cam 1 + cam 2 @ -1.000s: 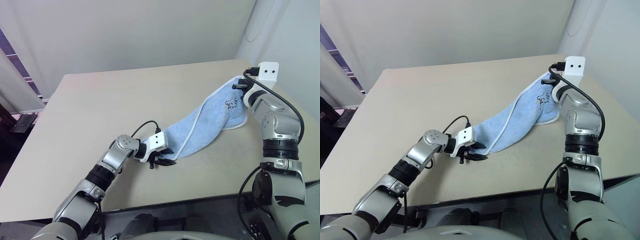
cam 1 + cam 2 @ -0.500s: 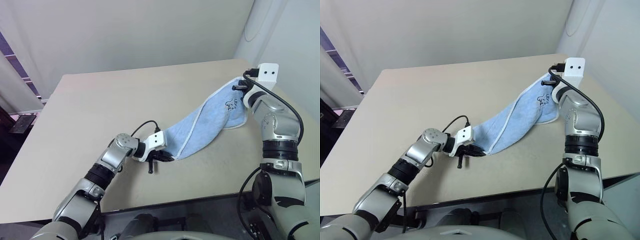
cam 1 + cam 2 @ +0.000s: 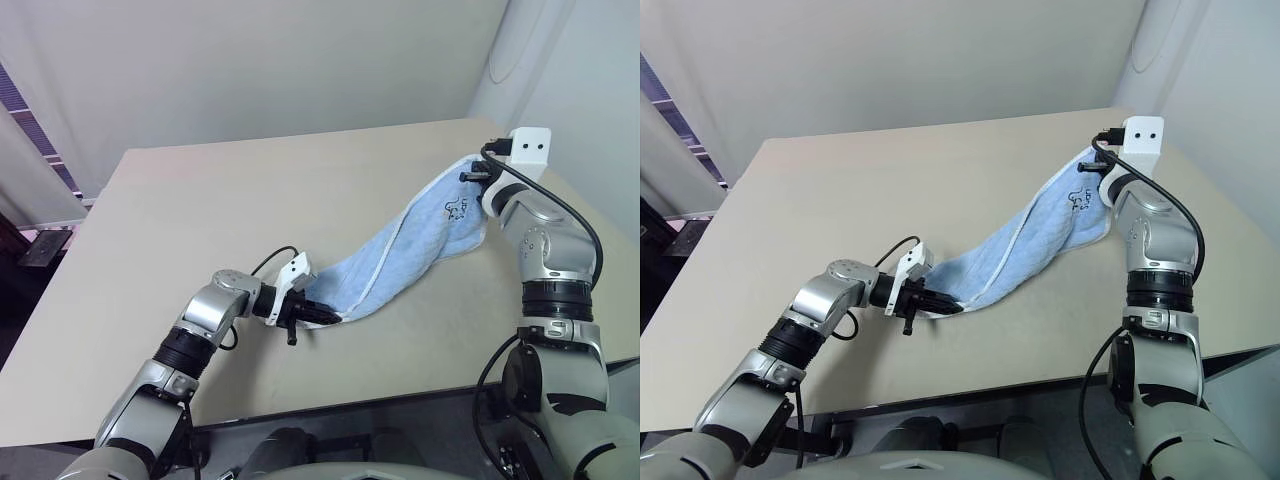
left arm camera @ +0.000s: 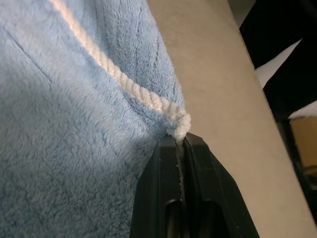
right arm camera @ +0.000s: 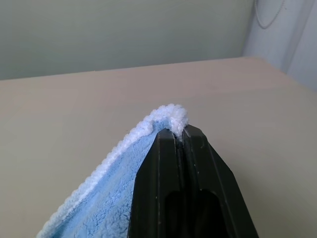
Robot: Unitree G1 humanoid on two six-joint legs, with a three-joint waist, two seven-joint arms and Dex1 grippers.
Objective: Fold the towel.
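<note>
One beige table [image 3: 200,200] bears the towel [image 3: 400,255], walls behind

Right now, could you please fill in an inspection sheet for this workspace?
Surface: beige table, bare around the job.
Job's things: light blue towel stretched between both arms, sagging onto the table, unfolded.
Clutter: nothing seen.
End effectors: left end effector shut on a white-edged towel corner; right end effector shut on the far corner, raised.
Cables: black cable looping at the left wrist.
Surroundings: pale wall behind.

Light blue towel [image 3: 400,255], stretched diagonally
</note>
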